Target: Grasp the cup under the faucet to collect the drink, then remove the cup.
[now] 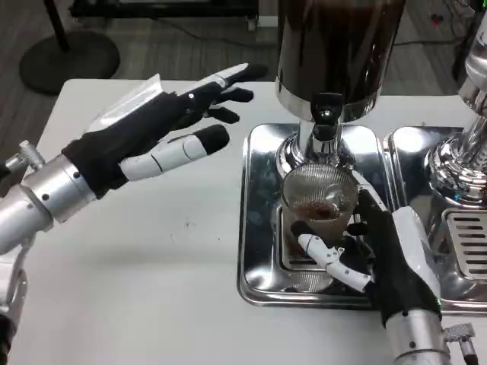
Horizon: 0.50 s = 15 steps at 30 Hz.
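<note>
A clear glass cup [318, 196] stands on the silver drip tray [259, 228] directly beneath the black faucet [327, 108] of the dark drink dispenser [338, 46]. A little brown liquid shows in the cup's bottom. My right hand [380, 255] wraps around the cup from the right, fingers against its front and side. My left hand [171, 125] hovers above the table to the left of the dispenser, fingers spread and holding nothing.
A second dispenser [468, 152] with its own tray stands at the right edge. The white table [137, 266] stretches wide on the left and front. A dark round stand base [68, 61] sits on the floor beyond the table.
</note>
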### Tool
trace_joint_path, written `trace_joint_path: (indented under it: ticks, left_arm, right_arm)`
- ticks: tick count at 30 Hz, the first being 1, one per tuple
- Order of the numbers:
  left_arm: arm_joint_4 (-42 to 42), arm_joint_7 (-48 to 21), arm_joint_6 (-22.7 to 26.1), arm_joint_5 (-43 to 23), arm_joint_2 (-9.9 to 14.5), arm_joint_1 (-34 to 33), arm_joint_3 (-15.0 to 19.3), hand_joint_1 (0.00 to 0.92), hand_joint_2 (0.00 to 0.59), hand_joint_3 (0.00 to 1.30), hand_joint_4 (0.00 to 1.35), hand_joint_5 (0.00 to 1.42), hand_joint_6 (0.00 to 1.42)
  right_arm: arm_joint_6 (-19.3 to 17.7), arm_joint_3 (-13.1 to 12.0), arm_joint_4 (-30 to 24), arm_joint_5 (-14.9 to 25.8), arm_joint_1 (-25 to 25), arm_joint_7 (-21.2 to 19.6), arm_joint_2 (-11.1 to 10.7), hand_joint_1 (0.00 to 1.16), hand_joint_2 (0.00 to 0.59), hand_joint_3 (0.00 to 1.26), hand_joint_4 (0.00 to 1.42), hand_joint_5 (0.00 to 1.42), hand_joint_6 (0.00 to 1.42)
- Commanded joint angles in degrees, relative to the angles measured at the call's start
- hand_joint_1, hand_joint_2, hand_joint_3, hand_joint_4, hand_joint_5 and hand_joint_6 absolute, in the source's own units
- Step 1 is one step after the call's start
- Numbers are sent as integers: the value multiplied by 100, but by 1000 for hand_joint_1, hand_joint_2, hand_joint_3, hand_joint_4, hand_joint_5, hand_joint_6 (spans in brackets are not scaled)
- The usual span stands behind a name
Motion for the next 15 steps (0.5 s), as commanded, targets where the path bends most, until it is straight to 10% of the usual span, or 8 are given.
trace_joint_path:
  ticks: [1, 15]
  left_arm:
    - [227, 118, 76, 75, 103, 190, 136, 0, 117, 114, 47, 121, 248]
    - [641, 163, 152, 123, 193, 418, 218, 0, 146, 128, 72, 134, 268]
  right_arm:
    - [-22, 46, 36, -87, -63, -209, 76, 603, 194, 179, 198, 295, 434]
    - [-98, 79, -41, -245, 61, -604, 92, 617, 207, 267, 283, 400, 511]
